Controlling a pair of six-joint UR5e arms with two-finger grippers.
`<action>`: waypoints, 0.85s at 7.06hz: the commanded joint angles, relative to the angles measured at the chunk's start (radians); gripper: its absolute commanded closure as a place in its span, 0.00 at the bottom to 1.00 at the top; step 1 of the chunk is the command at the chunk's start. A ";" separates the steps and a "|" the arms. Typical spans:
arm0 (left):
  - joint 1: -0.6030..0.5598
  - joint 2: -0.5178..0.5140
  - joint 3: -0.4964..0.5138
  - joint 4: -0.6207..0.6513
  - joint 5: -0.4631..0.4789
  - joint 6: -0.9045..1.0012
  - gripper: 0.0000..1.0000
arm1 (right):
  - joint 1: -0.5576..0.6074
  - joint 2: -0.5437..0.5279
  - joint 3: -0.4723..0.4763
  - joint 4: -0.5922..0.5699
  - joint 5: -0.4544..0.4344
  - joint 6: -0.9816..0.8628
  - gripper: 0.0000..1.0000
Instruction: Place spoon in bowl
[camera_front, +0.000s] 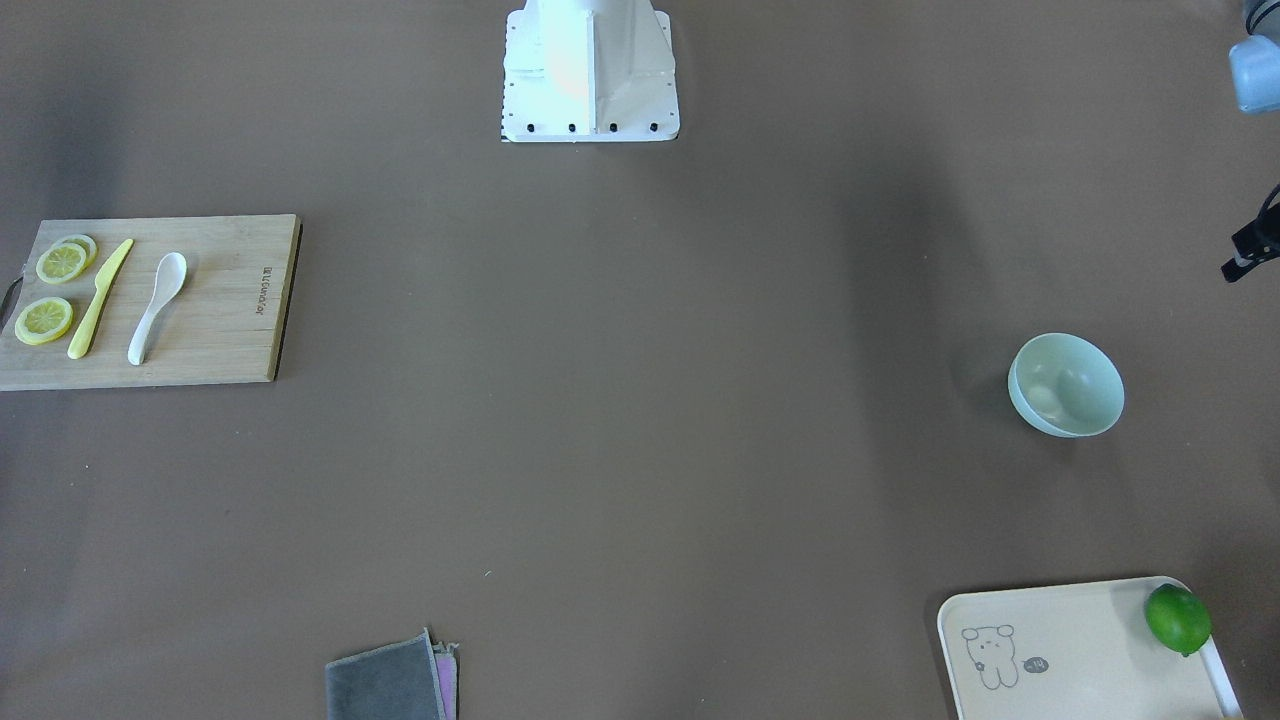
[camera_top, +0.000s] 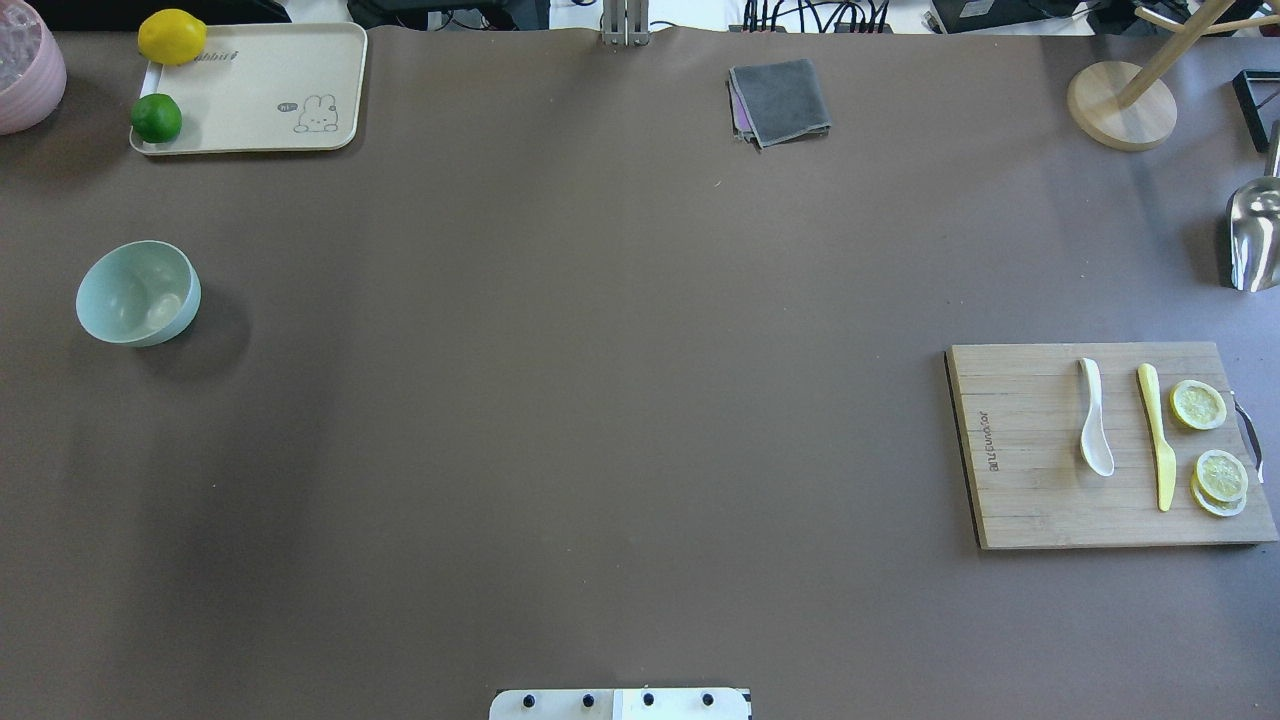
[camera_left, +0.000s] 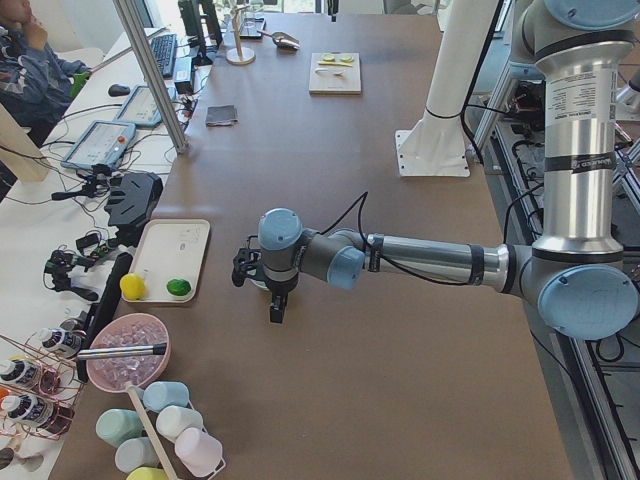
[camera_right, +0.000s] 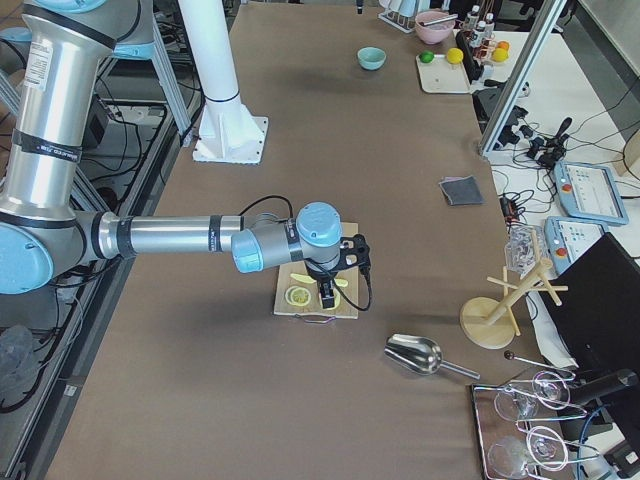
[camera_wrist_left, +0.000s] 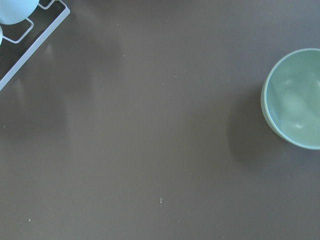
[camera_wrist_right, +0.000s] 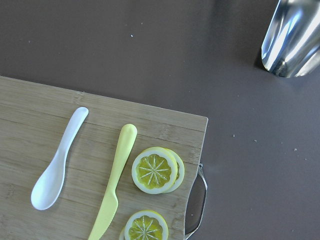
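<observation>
The white spoon (camera_front: 157, 307) lies on a wooden cutting board (camera_front: 230, 330), scoop toward the robot, beside a yellow knife (camera_front: 98, 300). The spoon also shows in the overhead view (camera_top: 1095, 418) and the right wrist view (camera_wrist_right: 57, 160). The mint-green bowl (camera_front: 1066, 385) stands empty on the table's other side, seen in the overhead view (camera_top: 138, 293) and at the right edge of the left wrist view (camera_wrist_left: 295, 100). My left gripper (camera_left: 277, 305) hovers beside the bowl. My right gripper (camera_right: 327, 295) hovers over the board. Both are open.
Lemon slices (camera_top: 1198, 405) lie on the board's outer end. A cream tray (camera_top: 250, 90) holds a lime (camera_top: 156, 118) and a lemon (camera_top: 172, 36). A grey cloth (camera_top: 780, 100), a metal scoop (camera_top: 1255, 235) and a wooden stand (camera_top: 1120, 105) sit along the far side.
</observation>
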 joint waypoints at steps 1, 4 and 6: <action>0.111 -0.083 0.063 -0.046 0.004 -0.123 0.03 | -0.002 0.001 0.001 0.000 0.007 0.002 0.00; 0.114 -0.163 0.189 -0.067 0.003 -0.137 0.03 | -0.004 0.001 -0.002 0.000 0.009 0.004 0.00; 0.119 -0.172 0.264 -0.143 0.003 -0.140 0.03 | -0.004 0.005 -0.002 -0.001 0.001 0.007 0.00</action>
